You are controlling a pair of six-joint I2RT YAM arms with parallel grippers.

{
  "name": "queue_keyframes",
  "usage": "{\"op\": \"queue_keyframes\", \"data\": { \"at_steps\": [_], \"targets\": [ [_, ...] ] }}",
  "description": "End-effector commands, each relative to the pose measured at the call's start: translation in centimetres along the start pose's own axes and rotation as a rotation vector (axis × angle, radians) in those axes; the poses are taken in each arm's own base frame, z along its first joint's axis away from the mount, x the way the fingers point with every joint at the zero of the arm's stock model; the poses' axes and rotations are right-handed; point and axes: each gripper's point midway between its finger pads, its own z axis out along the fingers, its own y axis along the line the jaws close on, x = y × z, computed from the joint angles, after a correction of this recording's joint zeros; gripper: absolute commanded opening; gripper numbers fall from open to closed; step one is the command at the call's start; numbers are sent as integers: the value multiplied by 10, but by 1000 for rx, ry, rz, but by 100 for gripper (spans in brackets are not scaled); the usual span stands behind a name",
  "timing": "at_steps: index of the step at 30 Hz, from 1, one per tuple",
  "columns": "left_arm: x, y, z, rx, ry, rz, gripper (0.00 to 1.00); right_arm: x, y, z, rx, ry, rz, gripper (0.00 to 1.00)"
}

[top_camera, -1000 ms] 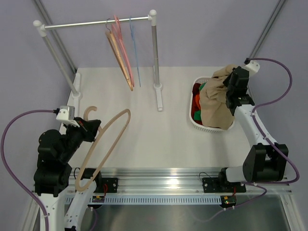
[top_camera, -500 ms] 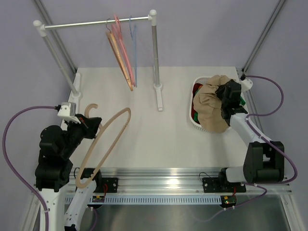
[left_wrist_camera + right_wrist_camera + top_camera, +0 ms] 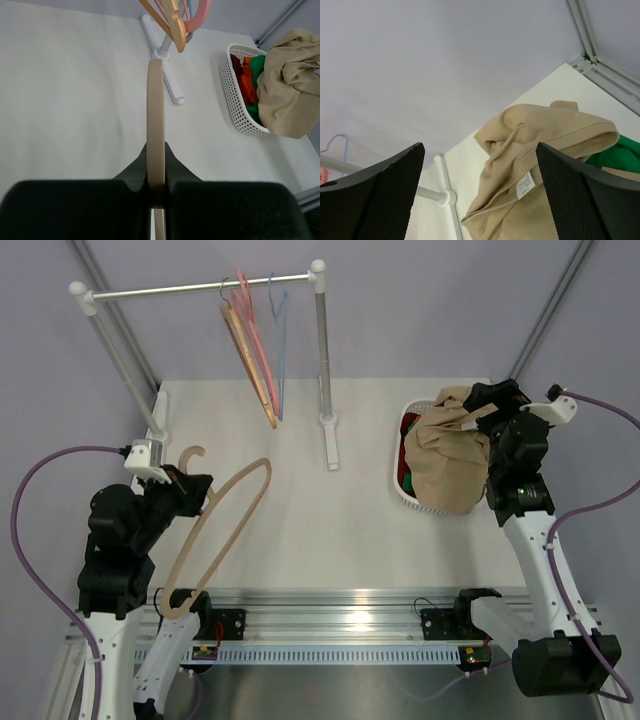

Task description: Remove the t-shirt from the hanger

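The beige t-shirt lies in a crumpled heap on top of the white basket at the right, off the hanger; it also shows in the left wrist view. My right gripper hovers just beyond the heap's far right side, open, fingers apart and empty. In the right wrist view the t-shirt lies below my right gripper, its white label showing. The pale tan hanger is bare and slants over the table at the left. My left gripper is shut on the hanger near its hook.
The white basket holds red and green clothes under the t-shirt. A clothes rack at the back carries pink, blue and orange-brown hangers; its right post foot stands mid-table. A frame rail runs along the near edge.
My right gripper opened and let go of the t-shirt, which settled onto the basket; the right arm drew back to the right. The left gripper and hanger shifted only slightly.
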Motion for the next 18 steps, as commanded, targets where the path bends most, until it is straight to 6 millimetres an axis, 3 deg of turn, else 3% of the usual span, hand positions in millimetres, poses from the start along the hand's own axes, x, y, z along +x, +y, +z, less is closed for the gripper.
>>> {"op": "queue_keyframes", "data": {
  "at_steps": [1,6,7,9,10,12,13,14,16,17,18],
  "targets": [
    [-31,-13,-4,44,-106,30,0,-1,12,-14,-55,55,-23,100],
    [-42,-25,-12,94,-151,45,0,15,57,-45,-259,176,-1,99],
    [-44,-27,-13,101,-162,45,0,30,79,-61,-332,226,8,99],
    [-49,-30,-16,109,-184,46,0,55,101,-83,-415,288,33,98],
    [-50,-30,-17,110,-190,45,0,77,128,-110,-506,366,88,95],
    [-52,-31,-19,108,-197,43,0,106,155,-134,-613,433,164,88],
    [-53,-31,-19,108,-200,40,0,108,175,-149,-672,445,230,84],
    [-52,-30,-18,107,-197,40,0,133,193,-177,-718,517,237,81],
    [-52,-32,-20,113,-199,32,0,140,220,-206,-792,541,282,72],
    [-51,-34,-20,123,-197,29,0,155,236,-231,-846,609,299,70],
    [-52,-35,-21,127,-199,26,0,159,246,-242,-882,647,335,69]
  ]
}}
